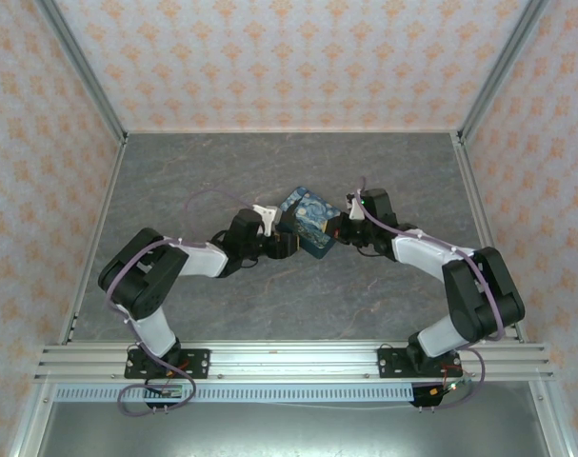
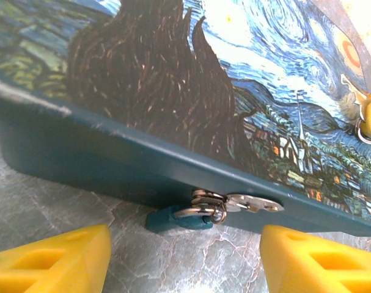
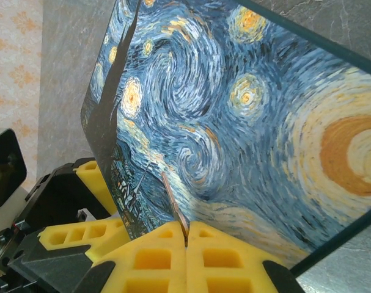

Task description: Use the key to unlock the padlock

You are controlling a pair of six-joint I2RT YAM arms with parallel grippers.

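The padlock (image 2: 173, 218) has a small teal body and a silvery shackle. It hangs through the metal hasp (image 2: 253, 203) on the front wall of the starry-print box (image 2: 173, 79), low against the marble floor. My left gripper (image 2: 185, 233) is open, with its yellow fingers (image 2: 57, 259) on either side of the padlock and a little short of it. My right gripper (image 3: 186, 235) is shut on the key (image 3: 175, 201), a thin blade that sticks out over the box lid (image 3: 234, 110). Seen from above, both grippers, left (image 1: 290, 248) and right (image 1: 334, 228), meet at the box (image 1: 308, 219).
The box stands mid-table on the grey marble floor (image 1: 269, 171), tilted diagonally. Patterned walls enclose the workspace on three sides, and the aluminium rail (image 1: 289, 360) runs along the near edge. My left gripper's fingers (image 3: 93, 183) also appear beyond the box corner in the right wrist view.
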